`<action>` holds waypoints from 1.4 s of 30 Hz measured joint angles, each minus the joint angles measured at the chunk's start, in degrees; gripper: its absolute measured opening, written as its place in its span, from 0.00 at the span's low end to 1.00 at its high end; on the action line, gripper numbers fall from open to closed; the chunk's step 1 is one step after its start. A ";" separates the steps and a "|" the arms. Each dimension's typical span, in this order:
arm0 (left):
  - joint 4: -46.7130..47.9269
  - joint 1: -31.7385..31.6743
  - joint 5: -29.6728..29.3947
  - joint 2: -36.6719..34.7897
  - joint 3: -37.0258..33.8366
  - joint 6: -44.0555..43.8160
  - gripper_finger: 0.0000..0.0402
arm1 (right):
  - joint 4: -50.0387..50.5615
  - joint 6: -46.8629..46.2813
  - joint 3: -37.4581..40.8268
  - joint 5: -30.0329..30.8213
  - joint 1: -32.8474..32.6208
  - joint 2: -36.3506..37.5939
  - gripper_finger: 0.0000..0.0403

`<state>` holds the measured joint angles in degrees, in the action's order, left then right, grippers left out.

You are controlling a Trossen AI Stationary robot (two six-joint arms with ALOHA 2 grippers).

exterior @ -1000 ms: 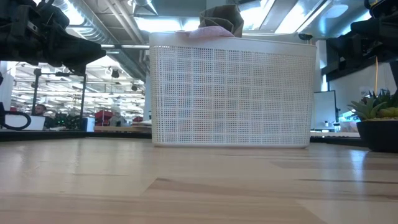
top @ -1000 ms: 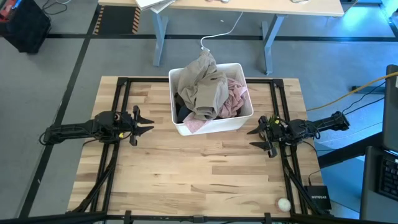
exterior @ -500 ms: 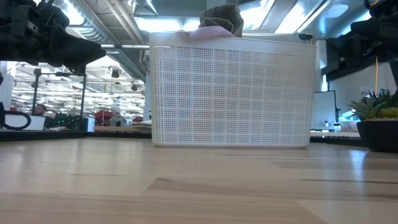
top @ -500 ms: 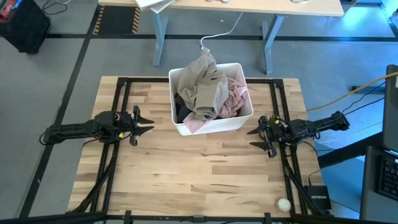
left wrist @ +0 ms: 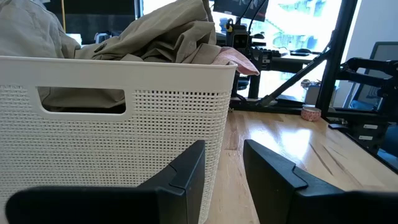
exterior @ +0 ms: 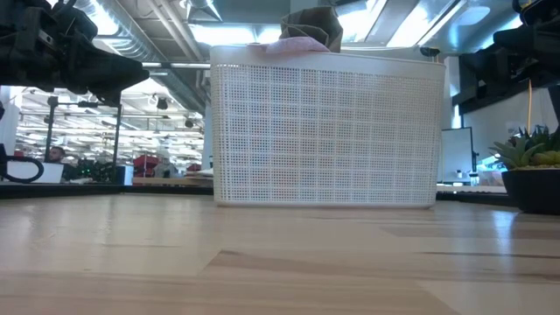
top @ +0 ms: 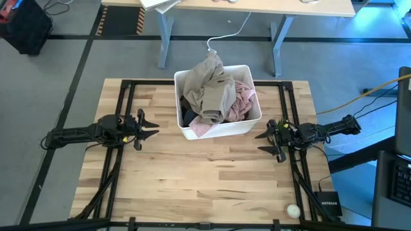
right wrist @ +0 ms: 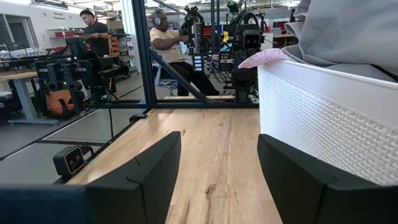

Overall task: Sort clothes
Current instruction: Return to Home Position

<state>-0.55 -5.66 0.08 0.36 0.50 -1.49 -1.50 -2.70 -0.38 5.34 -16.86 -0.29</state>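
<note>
Both grippers stood with jaws apart and empty: in the high view the left gripper [top: 149, 126] sat at centre left and the right gripper [top: 265, 139] at centre right, either side of the white bin [top: 218, 129] in the upper middle of the wooden table [top: 205, 179], where the clothes [top: 215, 93] were heaped, khaki-beige over pale pink and dark pieces, while a black box [top: 329, 206] at lower right read NETGEAR. From the low view the bin's mesh wall filled the centre with khaki and pink fabric peeking over its rim at top centre. Through the left wrist view the clothes rose above the bin at upper left beyond the parted fingers [left wrist: 186, 177], and the right wrist view showed the bin at right and two people [right wrist: 96, 31] at upper left.
</note>
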 joint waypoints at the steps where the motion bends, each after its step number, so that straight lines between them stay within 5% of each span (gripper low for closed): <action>1: 0.01 0.00 0.01 -0.01 -0.01 0.01 0.26 | -0.01 0.00 0.00 0.00 0.00 -0.01 0.57; 42: 0.01 -0.01 0.02 -0.01 0.00 0.01 0.26 | -0.01 0.00 -0.01 0.00 0.00 -0.01 0.57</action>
<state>-0.55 -5.67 0.09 0.35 0.50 -1.49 -1.51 -2.70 -0.39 5.34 -16.86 -0.30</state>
